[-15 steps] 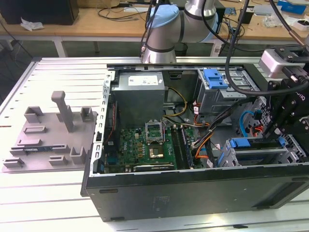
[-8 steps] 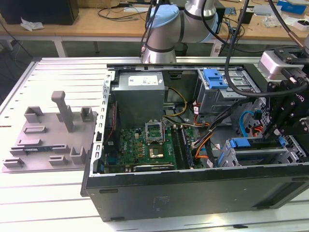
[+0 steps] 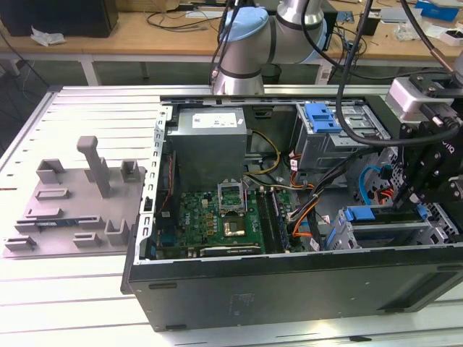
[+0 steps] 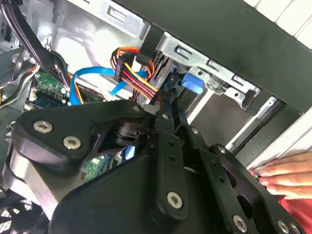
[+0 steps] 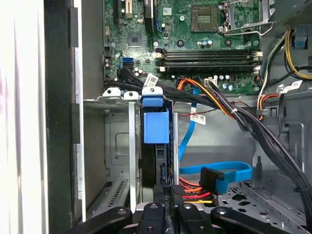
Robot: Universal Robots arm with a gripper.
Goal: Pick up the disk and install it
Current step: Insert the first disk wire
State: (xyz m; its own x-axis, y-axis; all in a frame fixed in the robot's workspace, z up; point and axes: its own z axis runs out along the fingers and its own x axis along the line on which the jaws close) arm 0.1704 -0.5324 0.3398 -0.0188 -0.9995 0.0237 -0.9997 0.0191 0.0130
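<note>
On the exterior view's left, a grey fixture (image 3: 76, 199) lies on the tabletop (image 3: 65, 303). An open computer case (image 3: 289, 282) sits in the middle, its green motherboard (image 3: 217, 220) exposed. At the exterior view's right, the claw (image 5: 165, 195) reaches into the drive cage (image 5: 119, 146), clenched on the disk (image 5: 157, 126), which stands edge-on in a bay. A hand (image 4: 287, 175) rests on the tabletop beside the case.
</note>
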